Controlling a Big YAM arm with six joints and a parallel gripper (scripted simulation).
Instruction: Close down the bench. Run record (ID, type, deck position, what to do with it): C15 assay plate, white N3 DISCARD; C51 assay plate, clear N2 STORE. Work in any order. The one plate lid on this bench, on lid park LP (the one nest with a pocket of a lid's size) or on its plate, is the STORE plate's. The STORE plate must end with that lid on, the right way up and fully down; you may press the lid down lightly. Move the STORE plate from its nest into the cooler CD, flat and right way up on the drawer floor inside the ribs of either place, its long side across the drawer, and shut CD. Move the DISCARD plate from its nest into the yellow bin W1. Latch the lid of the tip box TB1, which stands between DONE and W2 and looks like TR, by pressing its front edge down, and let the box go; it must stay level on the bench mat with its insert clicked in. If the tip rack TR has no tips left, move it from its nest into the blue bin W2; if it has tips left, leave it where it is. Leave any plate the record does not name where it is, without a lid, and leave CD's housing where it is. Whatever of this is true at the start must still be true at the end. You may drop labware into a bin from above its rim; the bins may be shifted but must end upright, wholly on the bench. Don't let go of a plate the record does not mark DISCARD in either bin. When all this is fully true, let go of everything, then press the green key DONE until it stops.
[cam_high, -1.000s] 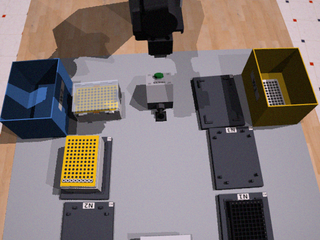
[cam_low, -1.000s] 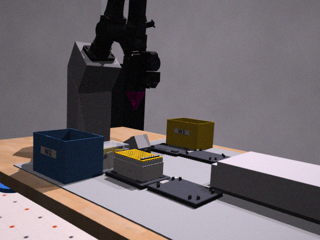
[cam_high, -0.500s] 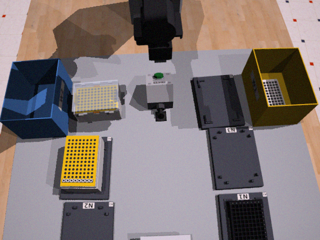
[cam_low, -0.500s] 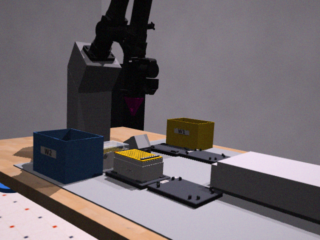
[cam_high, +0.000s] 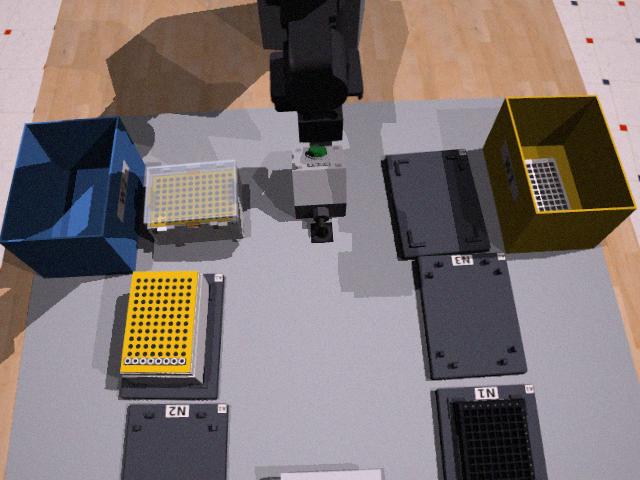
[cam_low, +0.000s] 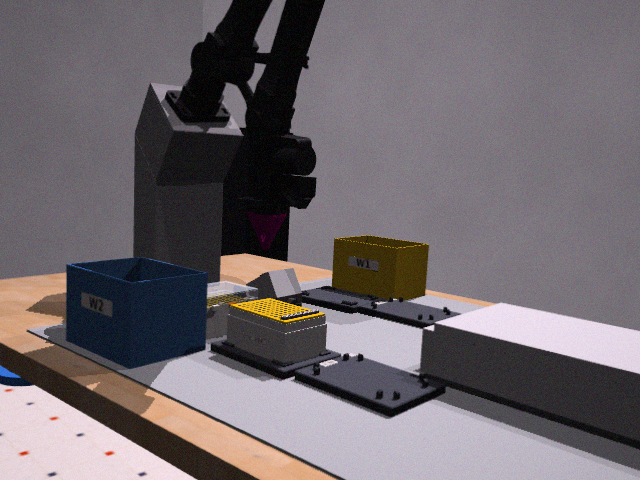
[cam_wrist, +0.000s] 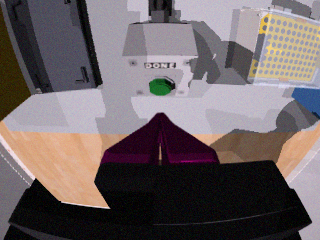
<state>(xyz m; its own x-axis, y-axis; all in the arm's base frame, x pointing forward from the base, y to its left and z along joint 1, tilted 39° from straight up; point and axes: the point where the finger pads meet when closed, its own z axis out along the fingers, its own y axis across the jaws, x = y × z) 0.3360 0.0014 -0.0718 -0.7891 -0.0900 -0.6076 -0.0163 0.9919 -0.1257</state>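
My gripper (cam_low: 265, 238) (cam_wrist: 160, 118) is shut and empty, its purple fingers pointing down a short way above the green key DONE (cam_high: 315, 151) (cam_wrist: 160, 87). In the top view the arm hides the fingers. The tip box TB1 (cam_high: 191, 196) (cam_wrist: 290, 47) stands left of the key with its clear lid down over a yellow insert. The tip rack TR (cam_high: 160, 322) (cam_low: 276, 322) sits in its nest with one row of tips at its near edge. The white plate (cam_high: 546, 184) lies in the yellow bin W1 (cam_high: 522, 227) (cam_low: 379, 266). Nests N3 (cam_high: 470, 315) and N2 (cam_high: 175, 444) are bare.
The blue bin W2 (cam_high: 67, 253) (cam_low: 134, 310) stands left of TB1. The lid park LP (cam_high: 434, 201) (cam_wrist: 54, 34) holds nothing. A black plate (cam_high: 493, 439) sits in N1 without a lid. The white cooler CD (cam_low: 542, 356) stands at the near edge, its drawer not seen open.
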